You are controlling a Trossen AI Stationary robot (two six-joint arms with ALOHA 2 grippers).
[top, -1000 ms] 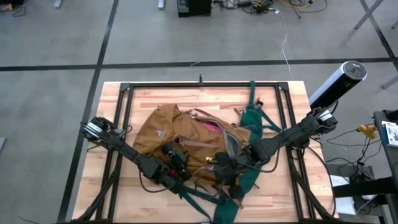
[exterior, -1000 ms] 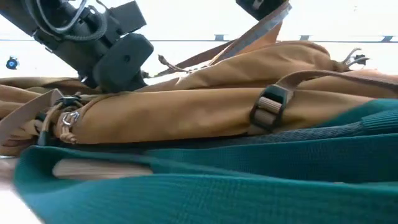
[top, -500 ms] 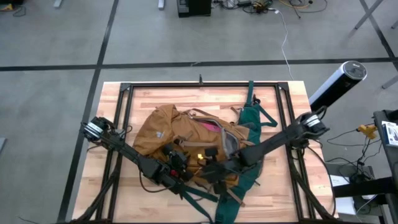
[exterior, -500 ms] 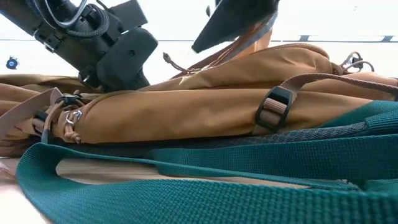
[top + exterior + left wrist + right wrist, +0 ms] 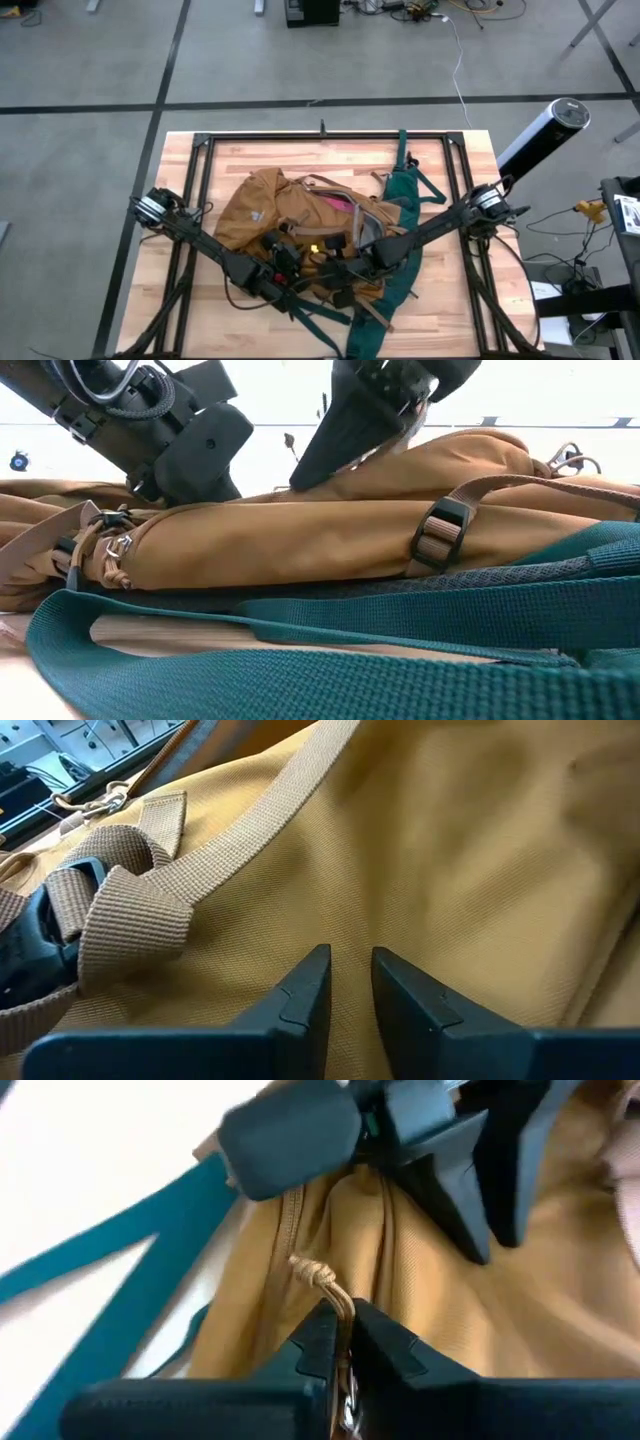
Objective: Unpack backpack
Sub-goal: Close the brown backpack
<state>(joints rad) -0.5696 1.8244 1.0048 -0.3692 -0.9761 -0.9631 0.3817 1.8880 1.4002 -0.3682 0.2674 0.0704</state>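
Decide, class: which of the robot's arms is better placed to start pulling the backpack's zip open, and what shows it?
The right. Its gripper is shut on the zip pull cord of the backpack. The left gripper rests against the tan fabric, away from the zip.

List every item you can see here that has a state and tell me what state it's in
backpack: lying flat on the table, mostly closed, a pink item showing at its opening
zipper pull cord: pinched by the right gripper
right gripper: shut on the zipper pull cord
left gripper: slightly open, resting against the backpack fabric
side strap buckle: fastened
green shoulder straps: loose, sprawled across the table
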